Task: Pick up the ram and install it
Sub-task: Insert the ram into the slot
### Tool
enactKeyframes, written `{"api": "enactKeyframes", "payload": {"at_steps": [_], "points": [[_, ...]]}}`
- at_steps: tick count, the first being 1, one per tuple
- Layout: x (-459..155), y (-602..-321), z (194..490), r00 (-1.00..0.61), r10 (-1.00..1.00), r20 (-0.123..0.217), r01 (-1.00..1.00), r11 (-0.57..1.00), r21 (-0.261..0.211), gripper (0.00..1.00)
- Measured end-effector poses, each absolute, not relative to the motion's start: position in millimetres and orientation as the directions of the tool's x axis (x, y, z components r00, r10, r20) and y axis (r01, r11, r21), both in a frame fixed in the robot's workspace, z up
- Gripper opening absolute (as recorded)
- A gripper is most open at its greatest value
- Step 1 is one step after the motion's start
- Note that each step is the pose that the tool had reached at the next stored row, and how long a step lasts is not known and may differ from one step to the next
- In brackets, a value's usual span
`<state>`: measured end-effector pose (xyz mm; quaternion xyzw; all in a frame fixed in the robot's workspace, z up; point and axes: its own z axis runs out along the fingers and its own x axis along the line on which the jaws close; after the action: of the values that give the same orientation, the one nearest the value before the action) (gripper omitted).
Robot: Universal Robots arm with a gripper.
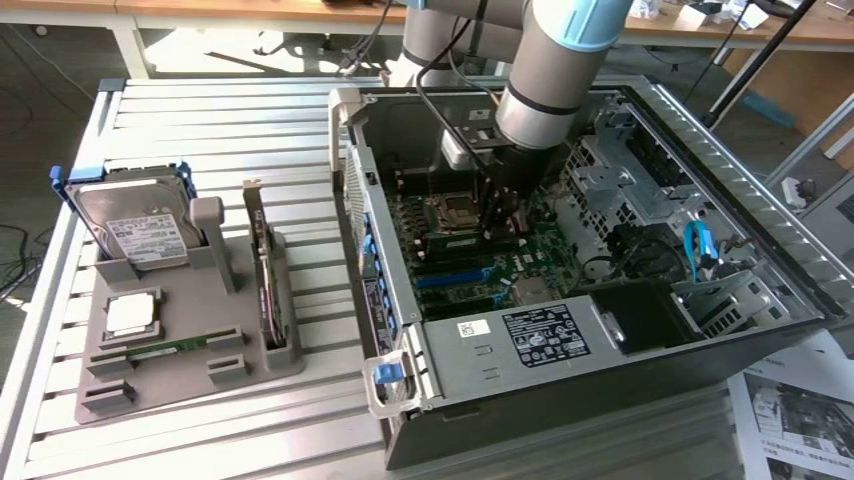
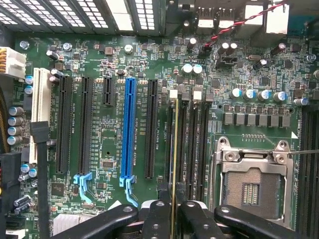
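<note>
While the tool (image 2: 174,208) hangs inside the open computer case (image 1: 747,190), it is clamped on the ram (image 2: 175,144). The ram runs edge-on along the dark memory slots (image 2: 192,144), beside the empty processor socket (image 2: 254,186).

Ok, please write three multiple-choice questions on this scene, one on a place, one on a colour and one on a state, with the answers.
1. Where is the gripper? A) on a shelf B) above the floor C) inside the open computer case
2. Which colour has one motherboard slot? A) blue B) red C) purple
3. What does the gripper hold? A) nothing B) the ram C) a screwdriver
Answers: 1 C, the arm reaches down into the case; 2 A, a blue slot stands among black slots; 3 B, the fingers are shut on the thin stick, seen edge-on.
</note>
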<state>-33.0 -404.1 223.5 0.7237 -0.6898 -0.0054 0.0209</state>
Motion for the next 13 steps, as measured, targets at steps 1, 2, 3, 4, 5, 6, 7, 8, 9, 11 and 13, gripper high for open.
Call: {"api": "enactKeyframes", "payload": {"at_steps": [1, 2, 3, 4, 5, 6, 7, 8, 9, 11, 13], "points": [[-33.0, -404.1, 222.3, 0.048, -0.999, 0.021, -0.998, -0.048, 0.038, 0.15], [-33.1, -404.1, 221.7, 0.048, -0.999, 0.021, -0.998, -0.048, 0.038, 0.15], [-33.1, -404.1, 220.9, 0.048, -0.999, 0.021, -0.998, -0.048, 0.038, 0.15], [-33.1, -404.1, 220.5, 0.048, -0.999, 0.021, -0.998, -0.048, 0.038, 0.15], [-33.0, -404.1, 220.4, 0.048, -0.999, 0.021, -0.998, -0.048, 0.038, 0.15], [-33.0, -404.1, 220.4, 0.048, -0.999, 0.021, -0.998, -0.048, 0.038, 0.15], [-33.0, -404.1, 220.4, 0.048, -0.999, 0.022, -0.998, -0.048, 0.038, 0.15], [-33.1, -404.0, 220.3, 0.048, -0.999, 0.023, -0.998, -0.047, 0.038, 0.15], [-33.0, -403.9, 220.7, 0.048, -0.999, 0.023, -0.998, -0.047, 0.037, 0.15], [-33.1, -403.6, 221.5, 0.048, -0.998, 0.028, -0.998, -0.047, 0.038, 0.15], [-33.1, -403.4, 221.9, 0.048, -0.998, 0.028, -0.998, -0.047, 0.038, 0.15]]}}
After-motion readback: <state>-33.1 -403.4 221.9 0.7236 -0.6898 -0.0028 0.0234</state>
